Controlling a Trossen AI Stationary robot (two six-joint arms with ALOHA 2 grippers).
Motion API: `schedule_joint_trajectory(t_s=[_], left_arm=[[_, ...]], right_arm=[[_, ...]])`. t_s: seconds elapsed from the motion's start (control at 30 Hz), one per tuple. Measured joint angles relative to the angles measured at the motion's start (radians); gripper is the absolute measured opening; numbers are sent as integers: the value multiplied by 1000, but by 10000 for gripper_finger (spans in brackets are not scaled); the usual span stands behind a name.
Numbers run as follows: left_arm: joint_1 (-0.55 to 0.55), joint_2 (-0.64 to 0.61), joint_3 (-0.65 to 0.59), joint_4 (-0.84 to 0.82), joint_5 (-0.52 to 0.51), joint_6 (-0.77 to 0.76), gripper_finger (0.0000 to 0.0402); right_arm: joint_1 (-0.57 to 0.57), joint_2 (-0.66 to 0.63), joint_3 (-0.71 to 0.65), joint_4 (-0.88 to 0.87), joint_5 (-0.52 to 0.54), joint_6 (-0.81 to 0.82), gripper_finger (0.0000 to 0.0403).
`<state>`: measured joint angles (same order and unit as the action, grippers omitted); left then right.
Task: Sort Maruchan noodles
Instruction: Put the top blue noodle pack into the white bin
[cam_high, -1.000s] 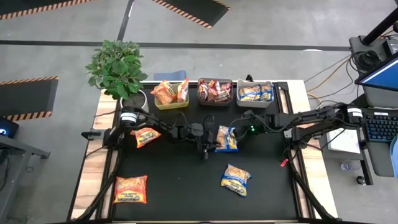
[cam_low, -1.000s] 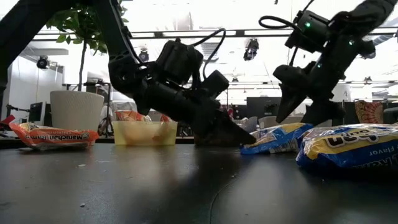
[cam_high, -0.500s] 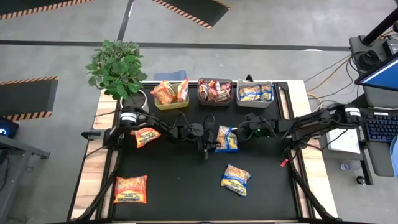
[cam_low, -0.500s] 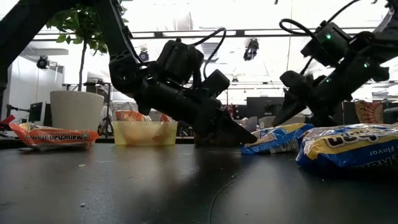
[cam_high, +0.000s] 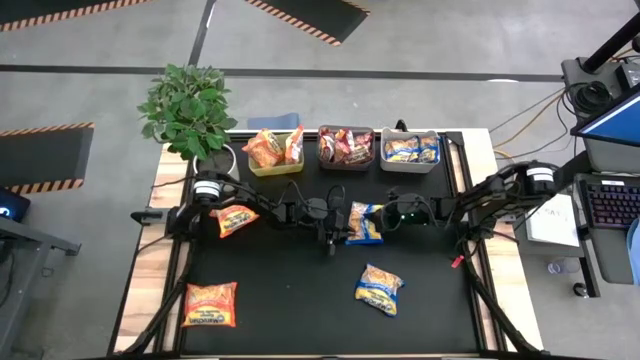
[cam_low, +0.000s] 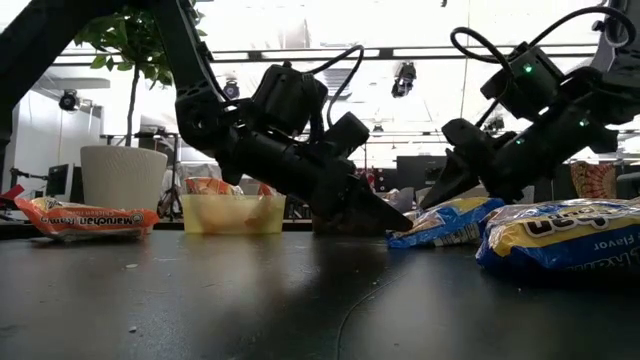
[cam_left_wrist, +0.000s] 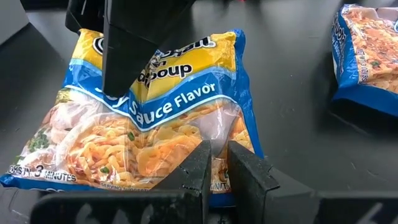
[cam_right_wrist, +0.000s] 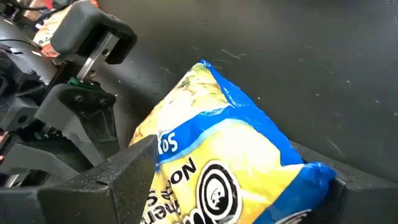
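A blue-and-yellow noodle packet (cam_high: 363, 223) lies flat on the black mat at mid-table. My left gripper (cam_left_wrist: 219, 149) comes in from the table's left, shut, with its tips at that packet's left edge. My right gripper (cam_right_wrist: 249, 168) reaches in from the right, open, and one finger (cam_right_wrist: 106, 180) stands on each side of the packet's (cam_right_wrist: 224, 155) right end; whether they touch it I cannot tell. In the low view both grippers slant down onto the packet (cam_low: 445, 222). A second blue-and-yellow packet (cam_high: 379, 288) and two orange ones (cam_high: 236, 219) (cam_high: 210, 304) also lie on the mat. My left gripper has its shut fingertips (cam_left_wrist: 202, 158) on the blue-and-yellow packet, just inside the edge that faces the table's left (cam_left_wrist: 186, 186). It comes slanting down from the left. The packet lies flat on the mat.
Three bins stand along the far edge: one with orange packets (cam_high: 275, 150), one with dark red packets (cam_high: 346, 146), one with blue packets (cam_high: 409, 150). A potted plant (cam_high: 190, 105) is at the far left corner. The second blue packet (cam_low: 560, 240) lies close to the low camera.
My right gripper has shifted slightly toward the packet, tipping from pointing down to slanting, until its open fingers stand around the packet's right end. The left gripper and the packet have stayed put.
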<state>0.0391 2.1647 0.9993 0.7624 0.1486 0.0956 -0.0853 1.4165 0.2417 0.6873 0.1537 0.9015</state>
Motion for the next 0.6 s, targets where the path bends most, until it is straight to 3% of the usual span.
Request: schedule_joint_trajectory(t_s=[0.27, 0.6], left_arm=[[0, 0, 0, -1, 0, 0, 36], [0, -1, 0, 0, 0, 0, 36]], right_arm=[[0, -22, 0, 10, -28, 25, 273], [0, -21, 0, 8, -31, 34, 127]])
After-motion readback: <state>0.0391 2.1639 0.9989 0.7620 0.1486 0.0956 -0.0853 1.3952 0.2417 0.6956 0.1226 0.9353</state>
